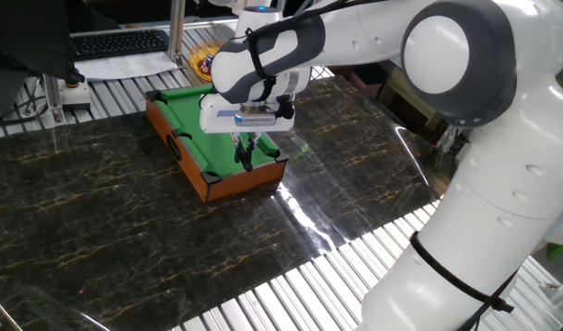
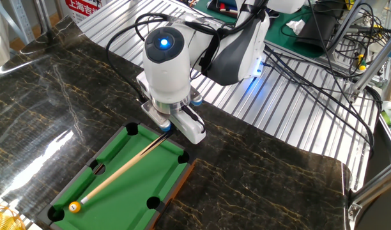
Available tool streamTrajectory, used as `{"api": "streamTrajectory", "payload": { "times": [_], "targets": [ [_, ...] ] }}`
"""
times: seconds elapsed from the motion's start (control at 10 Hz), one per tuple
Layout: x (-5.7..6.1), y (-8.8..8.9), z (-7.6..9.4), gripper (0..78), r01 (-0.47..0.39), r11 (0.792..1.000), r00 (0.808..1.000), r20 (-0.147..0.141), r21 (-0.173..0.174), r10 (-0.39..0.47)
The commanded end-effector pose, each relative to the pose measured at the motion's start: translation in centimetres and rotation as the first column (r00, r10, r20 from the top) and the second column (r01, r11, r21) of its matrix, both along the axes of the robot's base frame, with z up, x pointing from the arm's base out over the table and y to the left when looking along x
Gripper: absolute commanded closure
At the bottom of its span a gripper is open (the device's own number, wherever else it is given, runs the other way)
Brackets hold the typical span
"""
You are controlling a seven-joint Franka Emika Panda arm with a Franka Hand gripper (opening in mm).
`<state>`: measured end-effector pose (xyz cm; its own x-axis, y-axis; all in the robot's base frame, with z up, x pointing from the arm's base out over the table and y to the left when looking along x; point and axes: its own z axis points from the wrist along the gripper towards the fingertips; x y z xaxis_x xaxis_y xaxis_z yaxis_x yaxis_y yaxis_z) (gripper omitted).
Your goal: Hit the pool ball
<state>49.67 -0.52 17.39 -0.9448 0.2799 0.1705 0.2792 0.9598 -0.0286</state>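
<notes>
Pool ball sits on the green felt near 1 corner pocket of the mini pool table, touching the cue stick tip; we see our fingers clamped on the cue's other end.

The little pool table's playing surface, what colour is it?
Green, on the pool table with a brown wooden frame; it shows best in the other fixed view, looking down on it.

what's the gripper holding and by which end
The gripper holds the wooden cue stick by its dark butt end; the tip lies at the pool ball.
</notes>
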Motion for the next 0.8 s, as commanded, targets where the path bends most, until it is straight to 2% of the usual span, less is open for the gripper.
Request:
{"api": "streamTrajectory", "payload": {
  "times": [0.1,0.4,0.6,0.7,0.8],
  "targets": [
    [0.1,0.0,0.1,75.5,-0.001,1.0,1.0,0.003,0.001,0.001],
    [0.5,0.0,-0.1,75.5,-0.001,1.0,1.0,0.009,0.0,0.001],
    [2.3,-0.5,-0.4,75.5,-0.011,1.0,1.0,0.012,0.0,0.011],
    [4.6,-1.3,-0.6,75.5,-0.031,1.0,0.999,0.015,0.001,0.031],
    [5.9,-1.9,-0.6,75.5,-0.043,0.999,0.999,0.007,-0.004,0.044]
  ]
}}
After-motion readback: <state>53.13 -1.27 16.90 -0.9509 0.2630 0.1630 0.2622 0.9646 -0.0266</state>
